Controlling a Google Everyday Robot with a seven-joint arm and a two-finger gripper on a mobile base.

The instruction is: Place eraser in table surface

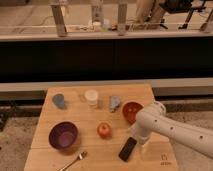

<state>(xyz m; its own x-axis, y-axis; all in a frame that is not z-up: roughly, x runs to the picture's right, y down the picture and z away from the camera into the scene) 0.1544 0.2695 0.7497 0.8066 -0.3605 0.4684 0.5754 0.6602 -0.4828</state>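
Observation:
The black eraser (127, 149) lies tilted on the light wooden table surface (100, 157), near the front edge and right of the red apple (104, 130). My gripper (137, 140) is at the end of the white arm that comes in from the right. It sits just above and to the right of the eraser's upper end. I cannot tell whether it touches the eraser.
A purple bowl (63, 135) stands front left, with a metal fork (74, 161) at the front edge. A red bowl (132, 111), a bluish-grey object (115, 103), a white cup (91, 97) and a blue cup (59, 101) stand along the back. A small dark mark (164, 160) sits front right.

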